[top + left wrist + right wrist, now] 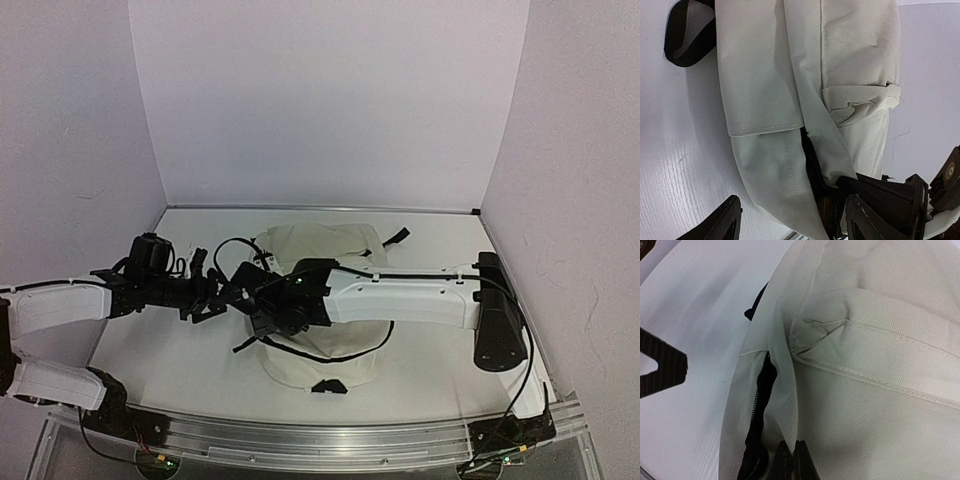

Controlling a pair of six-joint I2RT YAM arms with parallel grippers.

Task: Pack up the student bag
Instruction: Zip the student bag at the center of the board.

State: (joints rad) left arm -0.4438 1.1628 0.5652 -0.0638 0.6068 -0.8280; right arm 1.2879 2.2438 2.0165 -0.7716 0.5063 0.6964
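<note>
Right jaws pinch student bag [865, 390]; left parted.

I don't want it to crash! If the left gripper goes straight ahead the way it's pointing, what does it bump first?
The right gripper. In the wrist view, the left gripper points right at the bag's cream fabric, with the right gripper's black fingers partly in the way. It looks very near, but I can't tell whether they touch.

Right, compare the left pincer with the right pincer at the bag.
The left pincer stands open, fingers spread wide; the right pincer is shut, fingers together. The left pincer faces the student bag without gripping it; the right pincer's tips press into its cream fabric beside the black zipper. Both are black and sit close together at the same end of the bag.
</note>
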